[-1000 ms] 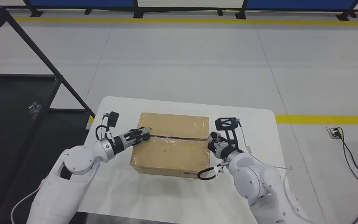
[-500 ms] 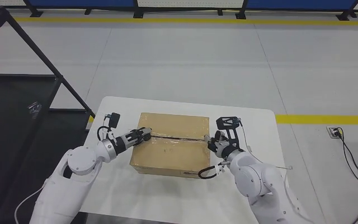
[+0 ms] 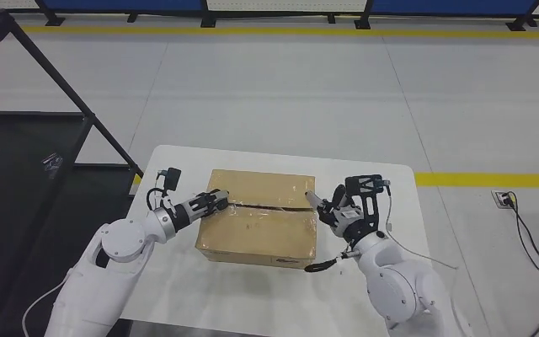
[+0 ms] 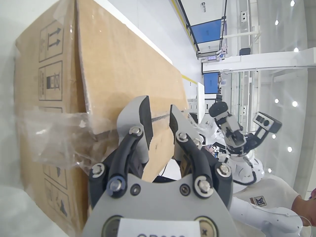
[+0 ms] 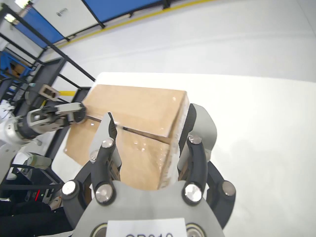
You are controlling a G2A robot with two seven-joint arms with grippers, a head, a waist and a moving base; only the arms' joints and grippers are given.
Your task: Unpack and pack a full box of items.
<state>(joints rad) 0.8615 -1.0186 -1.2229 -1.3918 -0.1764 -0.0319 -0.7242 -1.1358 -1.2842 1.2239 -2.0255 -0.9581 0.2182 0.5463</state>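
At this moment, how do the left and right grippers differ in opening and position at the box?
Opening: the left gripper shows a narrow gap between its fingers; the right gripper is spread wide.
Position: the left gripper lies over one end of the taped seam atop the cardboard box; the right gripper is at the opposite end, by the box's edge.
Shared: both point at the seam; neither holds anything.

White table [image 3: 253, 160], black frame [image 3: 50, 67]

Right gripper [image 5: 150, 114] spread wide, apparently over box [image 5: 133, 102] end.
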